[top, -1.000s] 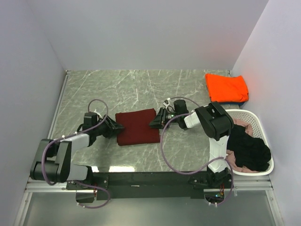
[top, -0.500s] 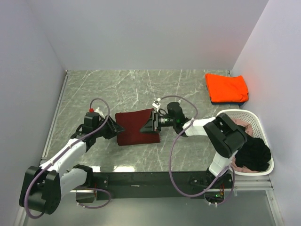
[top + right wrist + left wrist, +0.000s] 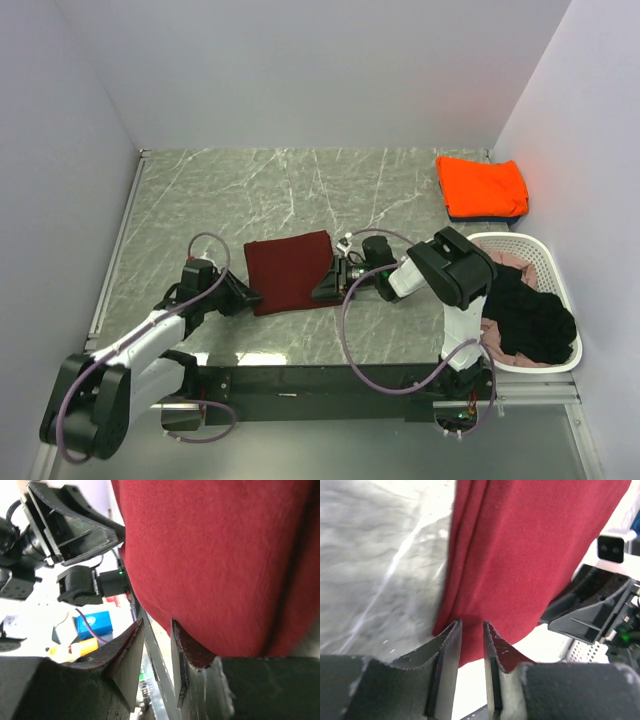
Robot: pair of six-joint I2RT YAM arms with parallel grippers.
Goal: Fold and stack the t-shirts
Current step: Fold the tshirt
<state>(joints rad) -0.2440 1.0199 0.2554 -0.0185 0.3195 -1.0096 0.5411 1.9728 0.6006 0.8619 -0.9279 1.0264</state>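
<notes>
We saw a grey-green marbled counter [image 3: 200, 200] with white veins, closed in by plain pale walls at the top, left and right of the frame. The arms' dark mounting rail ran along its lower edge.

Low in the middle lay the dark maroon t-shirt [image 3: 290, 272], folded to a nearly square patch. Its slightly longer axis ran left to right, and its right end was tipped a little toward the top. No collar or sleeve showed, so we could not tell which way it pointed.

The left gripper [image 3: 472, 625] met its lower left corner and the right gripper [image 3: 158, 622] its lower right edge. Each had its jaws a narrow slit apart, and we could not tell whether cloth was pinched.

The orange t-shirt [image 3: 482, 183] lay folded at the upper right. Black and pink clothes lay in the white basket [image 3: 520, 240] at the right.
</notes>
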